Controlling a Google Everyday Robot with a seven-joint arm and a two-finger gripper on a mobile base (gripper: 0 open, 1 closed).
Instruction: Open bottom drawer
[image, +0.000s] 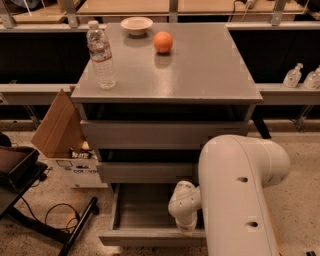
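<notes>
**A:** Entry for the bottom drawer (142, 212)?

**B:** We log it as standing pulled out from the foot of the grey cabinet (252, 114), below the desk's front edge. Its grey box interior is exposed and its plain front panel is nearest the camera.

**A:** Gripper?

**B:** We see the gripper (186, 228) pointing down at the right part of that front panel, at its top rim, under the white arm (240, 195). We cannot tell whether it is clenched, released or grasping the panel, so we record it as undetermined.

**A:** Above the drawer?

**B:** The middle drawer front (145, 171) and the top drawer front (160, 134) both sit closed.

**A:** On the desk top (200, 70)?

**B:** We note a water bottle (101, 55) upright by the left edge, toward the front-left corner. A bowl (136, 25) sits at the back edge, left of centre. An orange (163, 42) lies near the bowl, apart from it, on its right.

**A:** Surroundings?

**B:** We note a cardboard box (60, 132) on the floor beside the cabinet's left side, and a black cable (55, 215) looping in front of it.
</notes>
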